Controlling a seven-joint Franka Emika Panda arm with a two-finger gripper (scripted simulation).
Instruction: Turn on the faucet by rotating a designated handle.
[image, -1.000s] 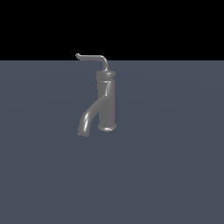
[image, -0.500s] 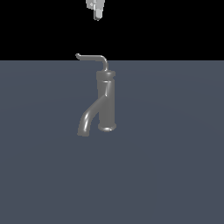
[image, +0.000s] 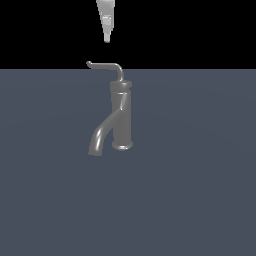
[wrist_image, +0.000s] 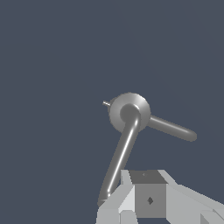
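faucet (image: 121, 120): 1 | handle (image: 106, 66): 1 | gripper (image: 106, 31): 1, above handle, jaw state unclear

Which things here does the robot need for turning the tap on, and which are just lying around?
Needed for the job:
- the faucet
- the handle, the thin bent rod on top
- the gripper, hanging above the handle, not touching it

Just lying around:
- nothing; only the plain grey surface under the faucet

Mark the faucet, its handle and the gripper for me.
faucet (image: 121, 117), exterior view, upright body.
handle (image: 106, 65), exterior view, middle of the horizontal rod.
gripper (image: 106, 36), exterior view, tip above the handle.
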